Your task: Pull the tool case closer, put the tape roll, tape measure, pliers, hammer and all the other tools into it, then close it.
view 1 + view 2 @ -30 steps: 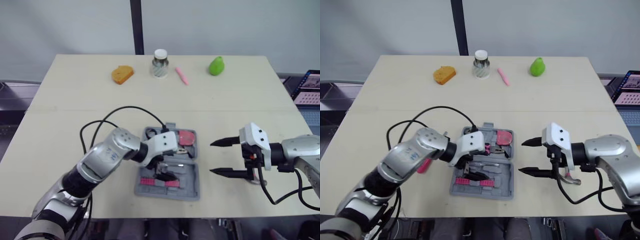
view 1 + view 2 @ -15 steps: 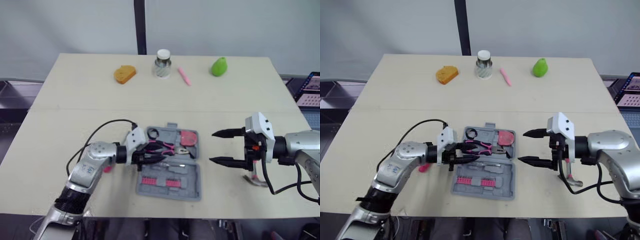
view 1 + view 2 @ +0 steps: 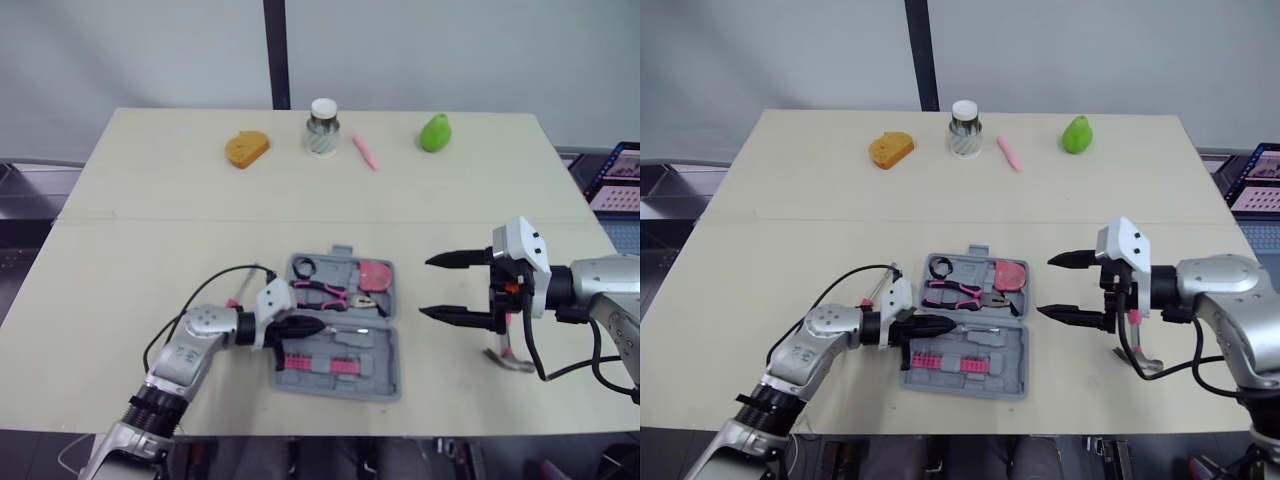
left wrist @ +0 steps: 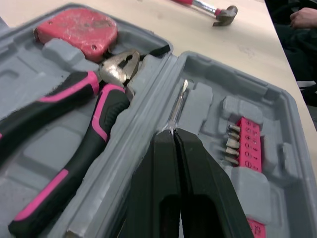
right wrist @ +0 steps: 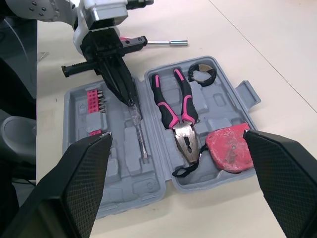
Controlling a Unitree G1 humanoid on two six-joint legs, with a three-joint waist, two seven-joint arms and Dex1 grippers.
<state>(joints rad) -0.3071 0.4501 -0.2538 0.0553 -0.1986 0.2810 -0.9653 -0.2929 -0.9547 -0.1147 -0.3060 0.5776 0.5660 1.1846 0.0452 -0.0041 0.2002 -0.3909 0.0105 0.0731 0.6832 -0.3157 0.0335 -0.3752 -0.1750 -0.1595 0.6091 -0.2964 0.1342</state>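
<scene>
While the tool case [image 3: 378, 370] lies open and flat at the near centre of the bench [image 3: 150, 200], both halves face up. The far half holds the pliers [image 3: 322, 292]. The red tape measure [image 3: 374, 274] sits just behind their nose, and the black tape roll [image 3: 305, 267] sits at the far left corner. The near half holds a pink bit holder [image 3: 318, 363] and a thin screwdriver [image 4: 179, 101].

The left gripper [image 3: 318, 326] reaches into the case from the left. Its fingers [image 4: 161, 163] are pressed together, and their tips meet one end of the screwdriver shaft. Whether they pinch the shaft or merely touch it cannot be told.

The right gripper [image 3: 425, 288] hovers just right of the case. Its fingers [image 5: 81, 183] are spread wide and hold nothing.

The hammer [image 4: 224, 12] lies on the bench to the right of the case. The right gripper covers most of it in the head views, and the left wrist view cuts off its handle.

A silver-shafted tool [image 5: 168, 43] lies on the bench left of the case. Its handle end is hidden behind the left wrist, so its type cannot be made out.

A person's hand [image 4: 303, 17] shows beyond the bench edge, cut off by the frame.
</scene>
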